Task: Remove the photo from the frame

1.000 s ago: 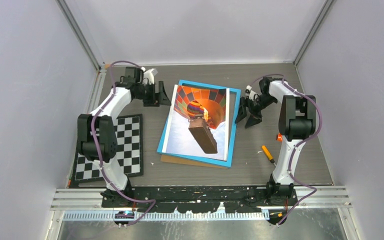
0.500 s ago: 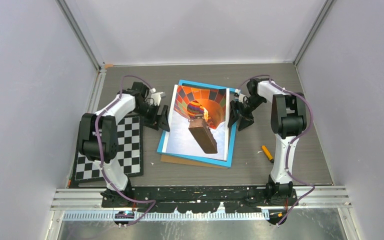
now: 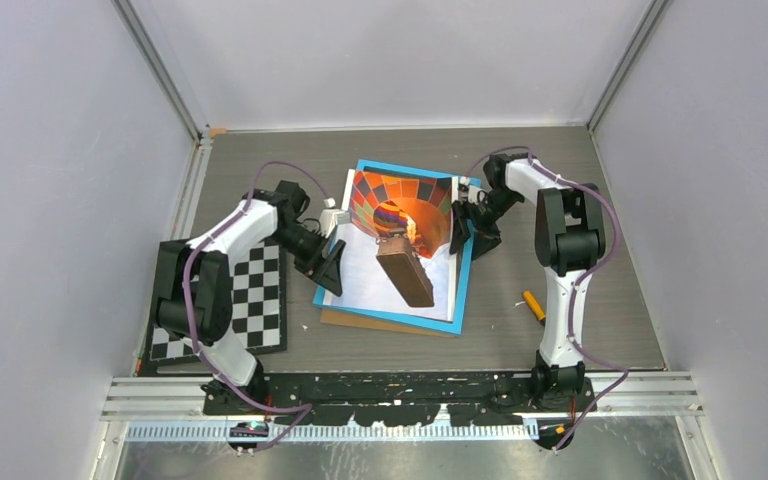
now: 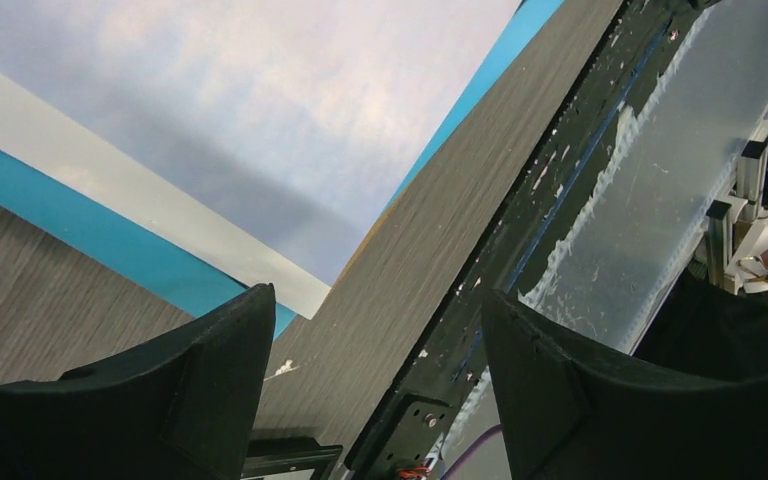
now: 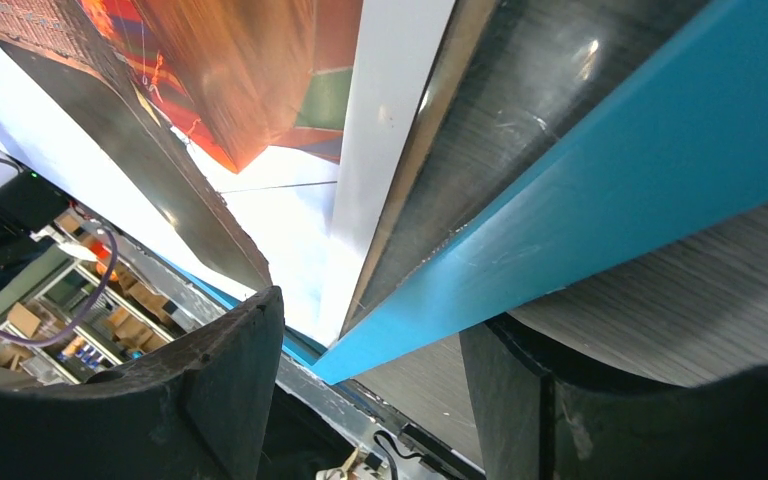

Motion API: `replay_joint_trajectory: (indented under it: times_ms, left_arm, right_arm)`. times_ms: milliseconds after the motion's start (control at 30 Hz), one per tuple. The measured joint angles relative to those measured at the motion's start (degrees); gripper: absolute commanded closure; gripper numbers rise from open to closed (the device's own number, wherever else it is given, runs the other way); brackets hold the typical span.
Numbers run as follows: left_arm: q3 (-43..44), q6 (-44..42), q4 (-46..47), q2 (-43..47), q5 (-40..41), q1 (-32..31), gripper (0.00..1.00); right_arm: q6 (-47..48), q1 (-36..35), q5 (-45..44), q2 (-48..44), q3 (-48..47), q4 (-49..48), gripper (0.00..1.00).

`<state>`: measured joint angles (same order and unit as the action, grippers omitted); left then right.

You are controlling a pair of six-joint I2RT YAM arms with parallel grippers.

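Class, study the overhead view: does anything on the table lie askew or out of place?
The photo lies loose on the frame, shifted left over its left border. A brown backing board pokes out under the frame's near edge.

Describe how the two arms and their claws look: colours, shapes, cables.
Both the left arm and the right arm have white tubular links joined by blocky black joint housings, on black bases. A thin purple cable loops loosely along each arm. The left claw and the right claw are matt black, each with two broad, wedge-shaped fingers.
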<state>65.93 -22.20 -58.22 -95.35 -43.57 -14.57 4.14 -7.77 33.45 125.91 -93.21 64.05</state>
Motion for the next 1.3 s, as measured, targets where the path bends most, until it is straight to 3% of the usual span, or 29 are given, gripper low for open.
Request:
replay_joint_trajectory:
  times_ms: [133, 400, 600, 900, 1100, 1300]
  left_arm:
    - [0.3, -0.1, -0.8, 0.1, -0.2, 0.6, 0.21]
    - [1.4, 17.5, 14.3, -0.6, 9.4, 8.9, 0.18]
    - [7.2, 21.7, 18.9, -8.9, 12.7, 6.7, 0.19]
    - [4.8, 12.8, 12.6, -11.3, 9.2, -0.1, 0.32]
    - [0.7, 5.1, 6.0, -6.1, 7.4, -2.0, 0.32]
    - [0.6, 3.6, 4.1, -4.1, 7.5, -1.2, 0.26]
  right_arm:
    - [0.5, -0.2, -0.3, 0.5, -0.9, 0.9, 0.31]
    - [1.6, -0.2, -0.3, 0.6, -1.1, 1.2, 0.31]
    - [1.7, -0.2, -0.3, 0.6, -1.1, 1.1, 0.31]
    - [1.7, -0.3, -0.5, 1.1, -1.8, 1.9, 0.31]
    - [1.8, -1.0, -0.6, 1.1, -1.9, 1.8, 0.31]
    - [1.8, -2.1, -0.2, 1.1, -1.7, 1.7, 0.31]
